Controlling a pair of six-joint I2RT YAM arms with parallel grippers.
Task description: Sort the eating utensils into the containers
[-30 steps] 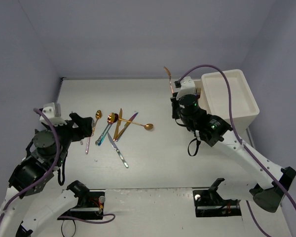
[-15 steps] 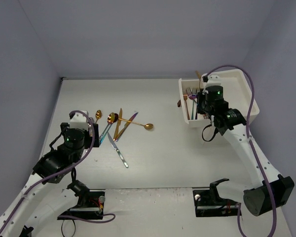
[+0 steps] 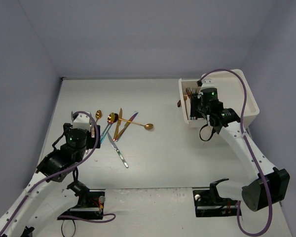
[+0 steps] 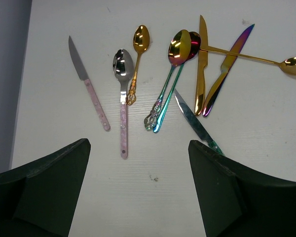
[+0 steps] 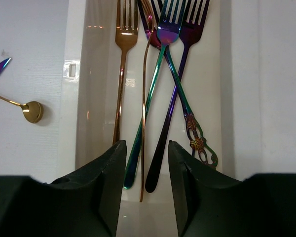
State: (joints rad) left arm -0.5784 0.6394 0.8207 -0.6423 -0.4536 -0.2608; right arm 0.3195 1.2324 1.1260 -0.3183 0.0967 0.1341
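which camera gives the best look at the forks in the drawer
The right wrist view: the forks lie right below the camera in the drawer, colours and tines distinct. The top external view shows them only as a small dark cluster. The left wrist view misses them.

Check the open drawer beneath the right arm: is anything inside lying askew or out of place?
Only forks lie in the drawer, but untidily: the ornate-handled fork slants right, crossing the blue-green fork and the purple fork, while the gold fork lies straight. Nothing looks spilled or damaged.
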